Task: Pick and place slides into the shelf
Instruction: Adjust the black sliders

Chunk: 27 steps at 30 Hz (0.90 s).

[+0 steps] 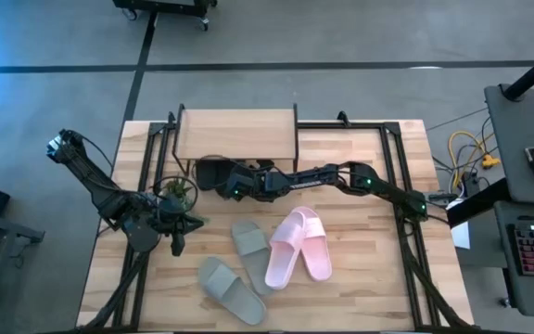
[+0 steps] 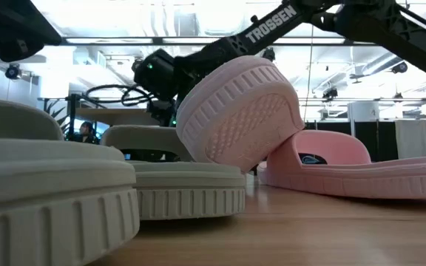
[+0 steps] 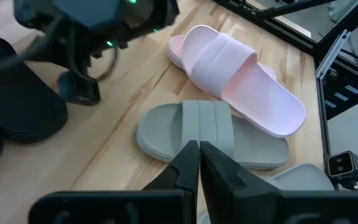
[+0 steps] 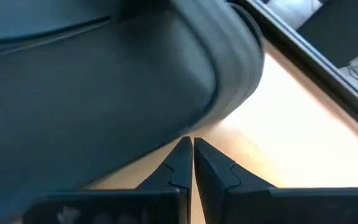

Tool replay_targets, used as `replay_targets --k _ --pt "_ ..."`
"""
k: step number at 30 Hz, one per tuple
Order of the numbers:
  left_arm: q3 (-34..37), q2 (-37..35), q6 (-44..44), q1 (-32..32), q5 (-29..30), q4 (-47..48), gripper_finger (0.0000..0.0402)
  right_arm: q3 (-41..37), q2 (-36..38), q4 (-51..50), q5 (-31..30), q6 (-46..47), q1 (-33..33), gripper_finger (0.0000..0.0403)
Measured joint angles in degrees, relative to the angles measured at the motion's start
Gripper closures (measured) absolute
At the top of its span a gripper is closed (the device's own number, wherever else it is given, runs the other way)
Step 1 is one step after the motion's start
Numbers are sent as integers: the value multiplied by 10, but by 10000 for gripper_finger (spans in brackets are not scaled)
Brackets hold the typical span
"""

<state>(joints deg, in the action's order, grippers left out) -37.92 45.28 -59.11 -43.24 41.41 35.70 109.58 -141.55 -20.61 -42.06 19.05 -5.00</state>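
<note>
The shelf (image 1: 235, 134) stands at the table's far side. Black slides (image 1: 209, 173) lie just in front of it. My right gripper (image 1: 222, 181) reaches in from the right, shut, its tips (image 4: 192, 144) at one black slide's edge (image 4: 216, 106). My left gripper (image 1: 176, 246) is shut and hovers near the left side, above bare table beside the grey-green slides (image 3: 210, 130). Two grey-green slides (image 1: 248, 243) (image 1: 230, 289) lie flat on their soles. One pink slide (image 2: 239, 111) leans tilted on the other pink slide (image 2: 346, 174). My right gripper points its shut fingertips slantwise down at the rounded side edge of a black slide (image 4: 210, 118), coming from the table's right. The slide lies flat on the table. Whether the tips touch it, I cannot tell.
Black metal frame rails (image 1: 397, 186) run along the table's left and right sides. A small green plant-like object (image 1: 176, 190) sits by my left arm. Bare wood shows at the near right (image 1: 378, 278). Desks with a keyboard and cables stand beyond the right edge.
</note>
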Motion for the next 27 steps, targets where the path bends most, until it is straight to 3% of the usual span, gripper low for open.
replay_targets --k 17,23,27 --pt "1 -9 1 0 0 9 402 26 -39 82 4 -60 -12 394" --pt "1 -13 14 0 0 10 402 26 -38 68 -1 -76 -13 394" --pt "1 -13 14 0 0 10 402 31 -35 -5 -15 -48 -8 394"
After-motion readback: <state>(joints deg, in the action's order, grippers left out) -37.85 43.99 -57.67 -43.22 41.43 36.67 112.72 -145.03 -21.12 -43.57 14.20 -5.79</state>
